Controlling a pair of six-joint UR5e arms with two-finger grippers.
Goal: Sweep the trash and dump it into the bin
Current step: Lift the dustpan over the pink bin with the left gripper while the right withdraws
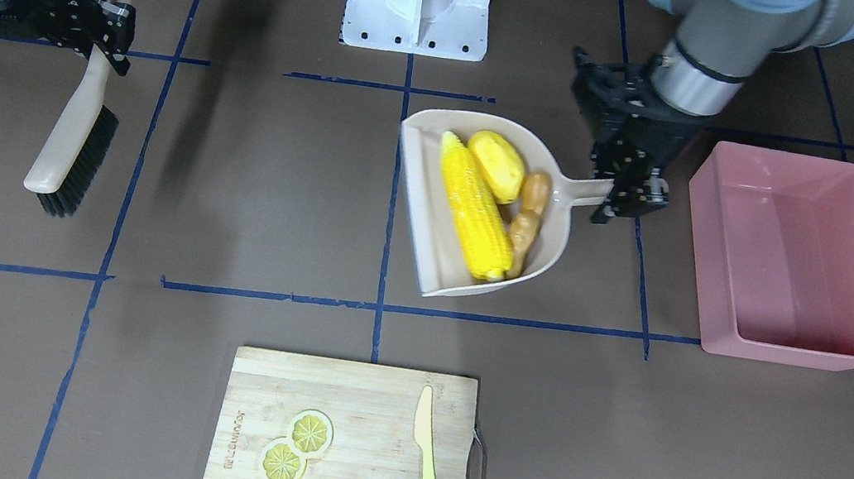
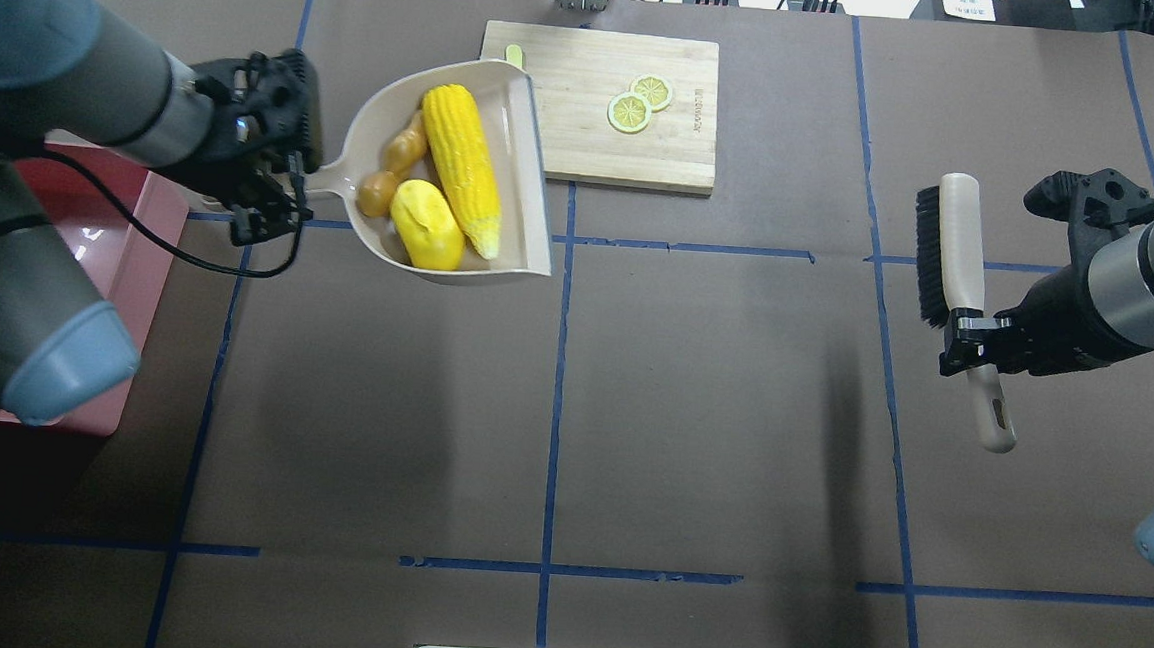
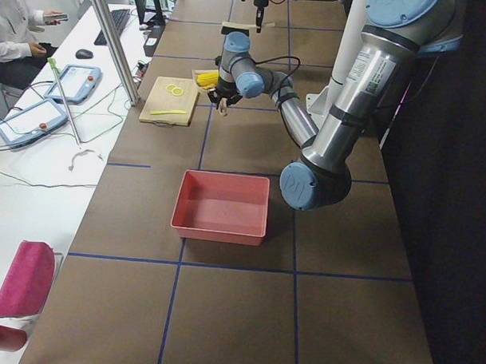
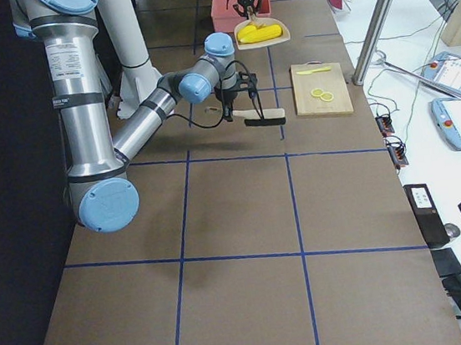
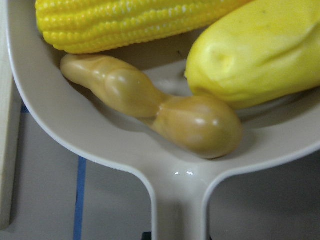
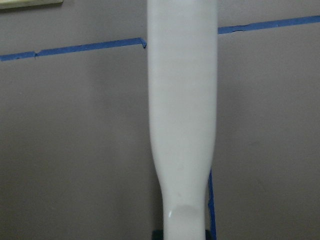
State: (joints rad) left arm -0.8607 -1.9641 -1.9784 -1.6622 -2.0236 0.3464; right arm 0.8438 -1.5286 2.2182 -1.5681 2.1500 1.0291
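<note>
My left gripper (image 1: 624, 192) (image 2: 280, 191) is shut on the handle of the beige dustpan (image 1: 418, 213) (image 2: 536, 171) and holds it lifted. In the pan lie the yellow corn cob (image 1: 475, 209) (image 2: 461, 162) (image 5: 130, 22), the lumpy yellow potato piece (image 1: 497, 166) (image 2: 427, 225) (image 5: 260, 55) and the tan ginger root (image 1: 528, 216) (image 2: 391, 172) (image 5: 165, 110). The pink bin (image 1: 788, 257) (image 3: 222, 207) stands beside the pan on my left; in the overhead view (image 2: 131, 237) my arm hides most of it. My right gripper (image 1: 109, 32) (image 2: 972, 338) is shut on the brush handle (image 2: 971, 278) (image 6: 182, 115).
A wooden cutting board (image 1: 344, 445) (image 2: 610, 106) with two lemon slices (image 1: 297, 447) (image 2: 641, 103) and a yellow-green knife (image 1: 428, 457) lies at the table's far side. The brush bristles (image 1: 83, 162) (image 2: 927, 255) are black. Blue tape lines cross the brown table. An operator sits beyond the table in the exterior left view.
</note>
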